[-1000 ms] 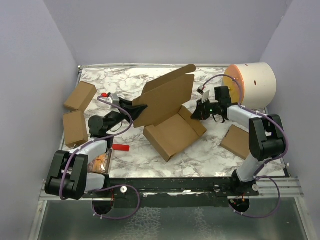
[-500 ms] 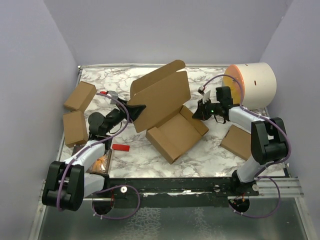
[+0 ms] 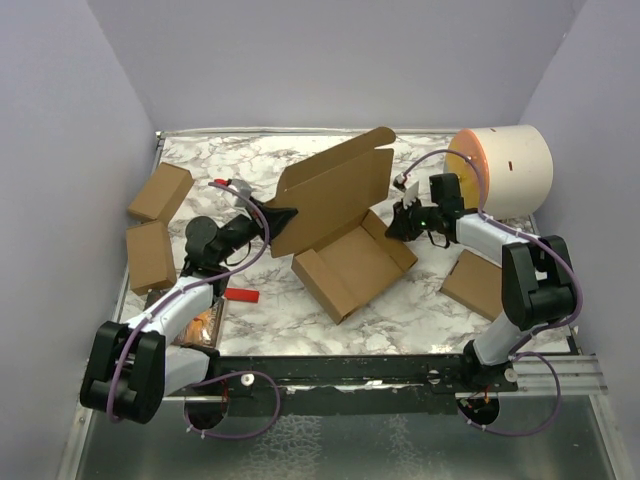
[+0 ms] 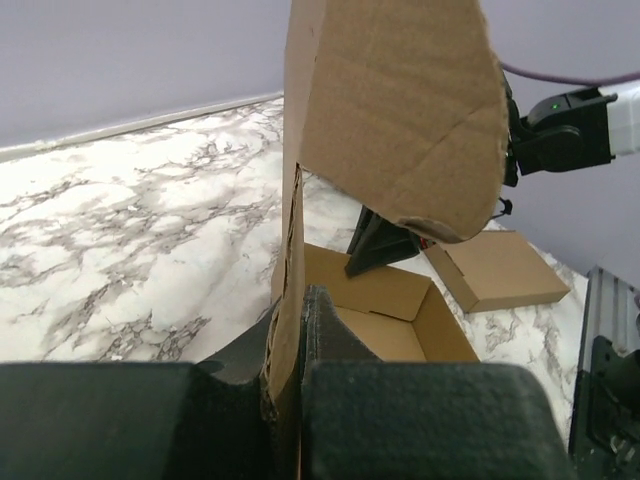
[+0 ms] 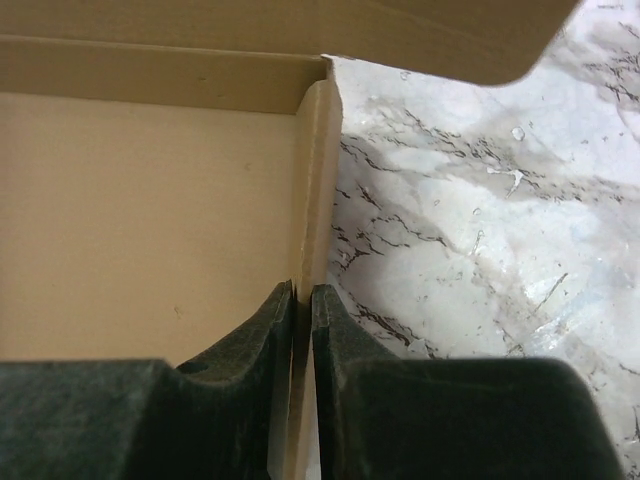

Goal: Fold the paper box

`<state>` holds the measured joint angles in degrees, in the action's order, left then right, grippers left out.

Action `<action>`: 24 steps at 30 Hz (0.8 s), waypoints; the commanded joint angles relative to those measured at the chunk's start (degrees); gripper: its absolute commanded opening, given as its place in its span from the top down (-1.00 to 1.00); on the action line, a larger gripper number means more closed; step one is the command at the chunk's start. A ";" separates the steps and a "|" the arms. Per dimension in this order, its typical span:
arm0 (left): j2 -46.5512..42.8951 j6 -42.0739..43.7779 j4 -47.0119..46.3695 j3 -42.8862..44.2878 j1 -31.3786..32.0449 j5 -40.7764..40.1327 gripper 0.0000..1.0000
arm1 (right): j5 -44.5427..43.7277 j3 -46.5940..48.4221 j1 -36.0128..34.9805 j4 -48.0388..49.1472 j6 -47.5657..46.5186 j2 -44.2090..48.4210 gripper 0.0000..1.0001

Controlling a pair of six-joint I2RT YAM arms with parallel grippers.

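Observation:
The paper box (image 3: 345, 272) lies open in the middle of the table, its tray flat and its lid (image 3: 335, 190) raised on edge. My left gripper (image 3: 280, 214) is shut on the lid's left edge. In the left wrist view that gripper (image 4: 292, 312) pinches the cardboard edge, and the lid flap (image 4: 400, 110) rises above it. My right gripper (image 3: 397, 225) is shut on the tray's right side wall. The right wrist view shows this gripper (image 5: 302, 292) clamping the thin upright wall (image 5: 318, 180), with the tray floor (image 5: 150, 200) to its left.
Two small cardboard boxes (image 3: 160, 192) (image 3: 150, 255) lie at the left, and another (image 3: 475, 283) at the right. A cream cylinder with an orange end (image 3: 505, 168) stands at the back right. A red piece (image 3: 241, 295) and a packet (image 3: 200, 325) lie near the left arm.
The lid tipped left and higher half a second ago, and has now swung back to the right. The left arm shifted with it. The right arm has barely moved.

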<state>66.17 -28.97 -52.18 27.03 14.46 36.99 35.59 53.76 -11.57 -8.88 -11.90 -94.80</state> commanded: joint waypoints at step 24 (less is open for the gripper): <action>-0.76 7.76 -1.34 0.04 2.55 -1.22 1.00 | -15.54 0.43 -7.59 0.09 -7.54 -4.04 0.48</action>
<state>66.48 -21.82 -50.11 27.38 16.53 36.49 24.62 53.80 -18.02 -8.97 -17.89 -97.84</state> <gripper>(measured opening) 0.019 0.265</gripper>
